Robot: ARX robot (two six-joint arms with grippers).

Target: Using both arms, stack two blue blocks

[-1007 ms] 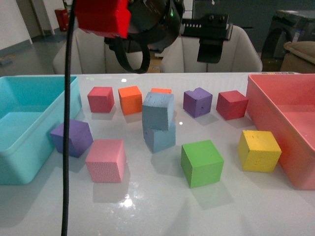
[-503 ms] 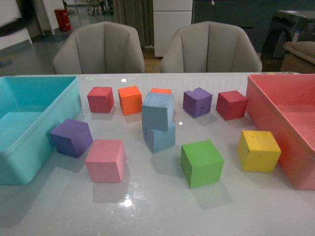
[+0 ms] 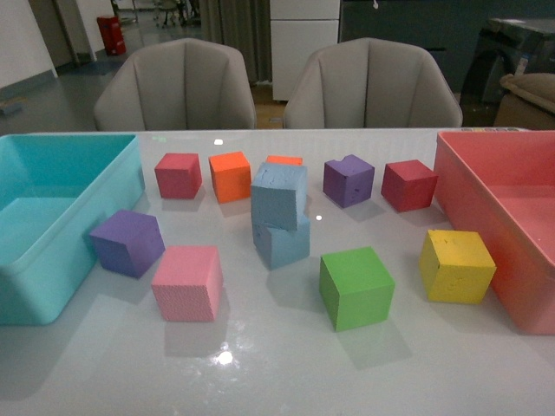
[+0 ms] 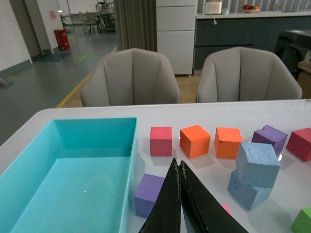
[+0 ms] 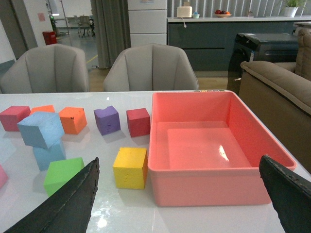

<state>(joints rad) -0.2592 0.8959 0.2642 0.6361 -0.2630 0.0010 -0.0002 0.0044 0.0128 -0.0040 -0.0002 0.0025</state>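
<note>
White table [image 3: 277, 373], blue blocks [image 3: 279, 212] stacked.

The room was evenly and fairly brightly lit from overhead. The glossy table [image 3: 277, 364] carried a small white glare spot in front of the pink cube [image 3: 187, 282], a second one just right of the blue blocks [image 3: 279, 213], and a third at the far edge. Shadows were soft and short, falling toward the camera under each cube. In the front view focus was slightly soft and grainy. In the right wrist view a bright glint lay on the floor of the red bin [image 5: 214, 145]. The left gripper [image 4: 179, 204] showed dark and slightly blurred.
</note>
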